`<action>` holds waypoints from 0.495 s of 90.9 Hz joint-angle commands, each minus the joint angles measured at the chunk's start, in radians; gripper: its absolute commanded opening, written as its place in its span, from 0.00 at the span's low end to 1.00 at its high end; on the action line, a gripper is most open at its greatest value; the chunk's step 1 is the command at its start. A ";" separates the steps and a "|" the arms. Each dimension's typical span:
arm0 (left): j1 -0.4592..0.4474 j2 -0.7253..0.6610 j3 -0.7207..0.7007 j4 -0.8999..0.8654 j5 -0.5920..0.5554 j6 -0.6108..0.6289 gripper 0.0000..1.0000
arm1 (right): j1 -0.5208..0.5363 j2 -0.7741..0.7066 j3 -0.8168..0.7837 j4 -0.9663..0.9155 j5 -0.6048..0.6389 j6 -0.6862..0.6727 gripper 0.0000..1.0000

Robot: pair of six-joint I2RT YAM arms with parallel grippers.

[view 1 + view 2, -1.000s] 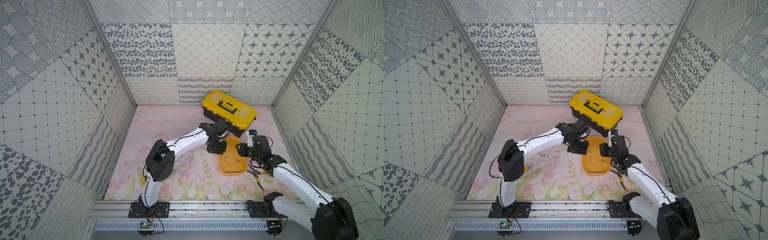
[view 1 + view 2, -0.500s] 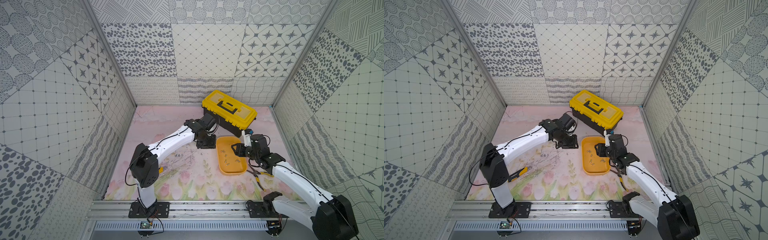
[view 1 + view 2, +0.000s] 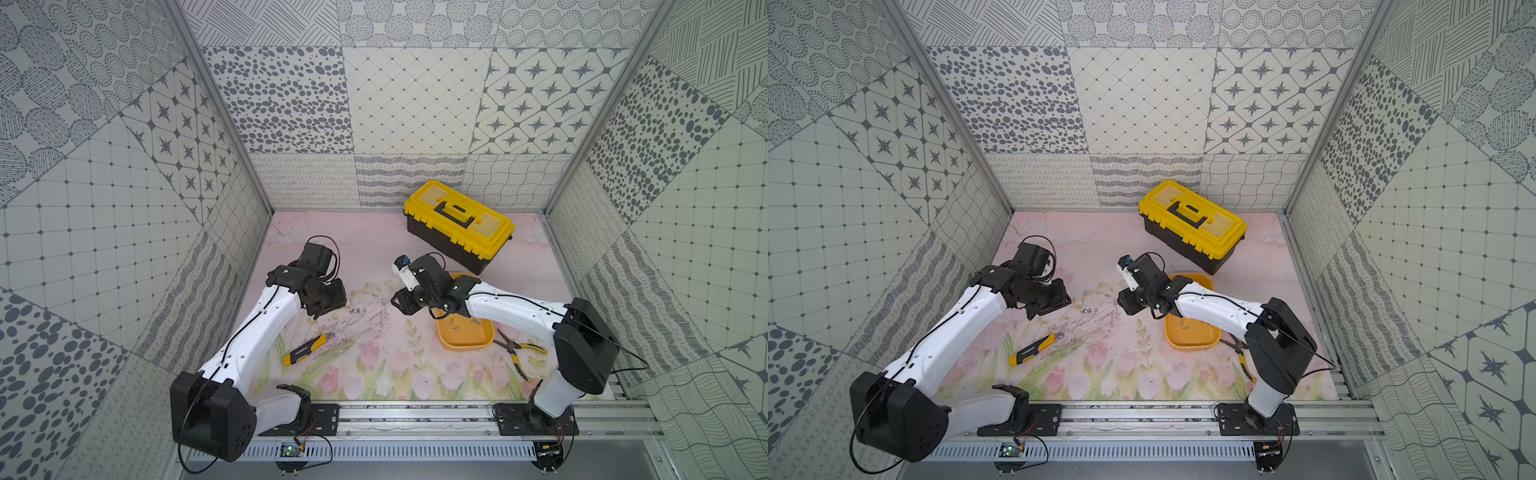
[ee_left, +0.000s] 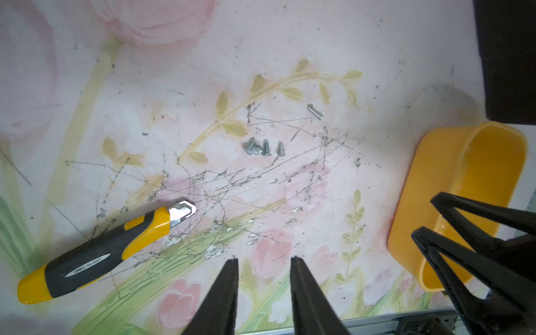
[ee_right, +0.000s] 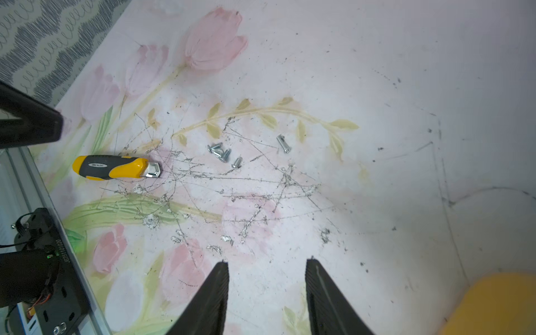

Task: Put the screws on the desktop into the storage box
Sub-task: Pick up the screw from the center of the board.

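- Your left gripper and right gripper both have jaws apart, holding nothing.
- The screws lie clustered on the desktop between them, outside the storage box.

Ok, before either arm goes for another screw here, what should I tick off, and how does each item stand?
1. Left gripper open, nothing between its fingers: ok.
2. Right gripper open and empty: ok.
3. Tiny silver metal screws lying on the pale pink tulip-printed desktop, seen in both wrist views: ok.
4. Clustered screws separated enough for a single pick: not ok, some touch; one lies apart.
5. Shallow orange-yellow plastic storage box upright and open-topped: ok, though the right arm crosses above part of it.
6. Yellow-and-black utility knife apart from the screws: ok.
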 commanded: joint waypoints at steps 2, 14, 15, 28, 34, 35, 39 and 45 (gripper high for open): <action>0.036 -0.038 -0.039 -0.013 -0.040 0.033 0.35 | 0.007 0.112 0.131 -0.056 -0.019 -0.090 0.49; 0.051 -0.038 -0.041 -0.011 -0.048 0.021 0.35 | 0.012 0.233 0.268 -0.120 -0.018 -0.136 0.52; 0.053 -0.039 -0.040 -0.012 -0.050 0.021 0.35 | 0.012 0.246 0.280 -0.125 -0.018 -0.137 0.52; 0.064 -0.072 -0.044 -0.019 -0.109 0.010 0.36 | 0.022 0.368 0.412 -0.205 -0.007 -0.131 0.51; 0.067 -0.076 -0.046 -0.034 -0.157 -0.002 0.36 | 0.027 0.411 0.473 -0.238 0.001 -0.125 0.50; 0.068 -0.075 -0.045 -0.037 -0.163 -0.004 0.36 | 0.028 0.417 0.483 -0.242 0.003 -0.125 0.49; 0.073 -0.071 -0.040 -0.046 -0.181 -0.008 0.35 | 0.035 0.442 0.521 -0.264 0.013 -0.124 0.49; 0.076 -0.071 -0.039 -0.043 -0.177 -0.008 0.35 | 0.045 0.473 0.571 -0.297 0.030 -0.118 0.49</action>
